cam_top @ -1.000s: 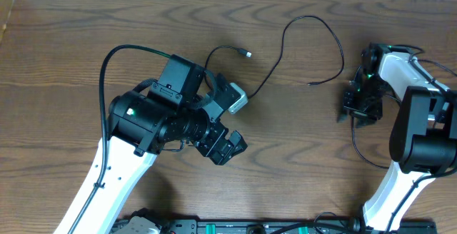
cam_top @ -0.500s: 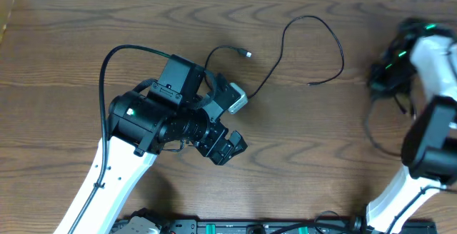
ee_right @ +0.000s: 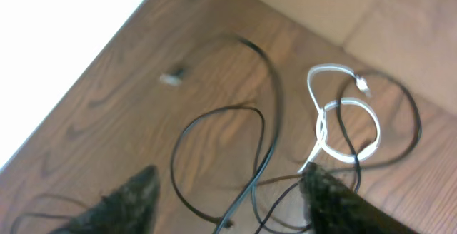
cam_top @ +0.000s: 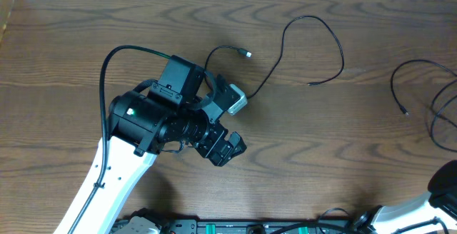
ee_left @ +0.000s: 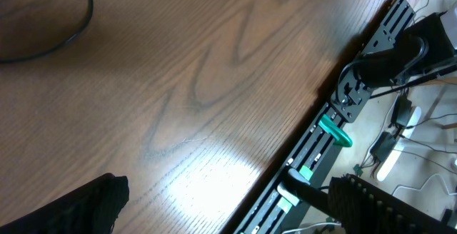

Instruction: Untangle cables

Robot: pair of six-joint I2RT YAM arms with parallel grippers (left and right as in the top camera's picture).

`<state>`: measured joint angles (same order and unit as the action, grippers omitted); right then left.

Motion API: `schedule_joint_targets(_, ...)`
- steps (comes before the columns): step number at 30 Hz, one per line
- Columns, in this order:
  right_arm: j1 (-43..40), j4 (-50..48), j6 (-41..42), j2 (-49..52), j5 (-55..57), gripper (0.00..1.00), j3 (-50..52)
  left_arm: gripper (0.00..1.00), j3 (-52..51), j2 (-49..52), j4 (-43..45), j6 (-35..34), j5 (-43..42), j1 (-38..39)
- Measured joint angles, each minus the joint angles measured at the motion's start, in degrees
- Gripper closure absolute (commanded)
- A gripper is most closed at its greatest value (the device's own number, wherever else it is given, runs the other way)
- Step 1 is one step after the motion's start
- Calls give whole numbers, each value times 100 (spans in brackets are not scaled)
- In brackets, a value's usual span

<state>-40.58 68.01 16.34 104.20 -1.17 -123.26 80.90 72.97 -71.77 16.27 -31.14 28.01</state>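
One thin black cable [cam_top: 314, 31] loops across the table's far middle, and its plug end lies free. A shorter black cable [cam_top: 223, 48] runs under my left arm. More black cables [cam_top: 418, 66] lie in loose loops at the right edge. In the right wrist view these black loops [ee_right: 268, 113] cross a white cable [ee_right: 335, 130] coiled in small rings. My right gripper [ee_right: 228, 205] hovers open above them, with a black strand in the air below its fingers. My left gripper [cam_top: 227, 148] is open and empty above bare wood, as the left wrist view [ee_left: 228, 209] shows.
A black rail [ee_left: 357, 84] with green clips runs along the table's near edge. The left arm's own thick black cable [cam_top: 107, 63] arches on the left. The table's far edge meets a white surface [ee_right: 64, 41].
The right arm swung right and out of the overhead view. Its gripper went from partly open to wider open, and black cable loops now lie at the right edge. The left arm stayed still.
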Motion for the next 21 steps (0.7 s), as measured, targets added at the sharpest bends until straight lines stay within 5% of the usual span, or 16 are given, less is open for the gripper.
schedule_joint_targets(13, 188, 1237, 177, 166, -575, 1, 173, 5, 0, 0, -4, 0, 0, 0)
schedule_joint_targets(21, 951, 1276, 684, 166, 160, 1, 1401, 5, 0, 0, -111, -2, 0, 0)
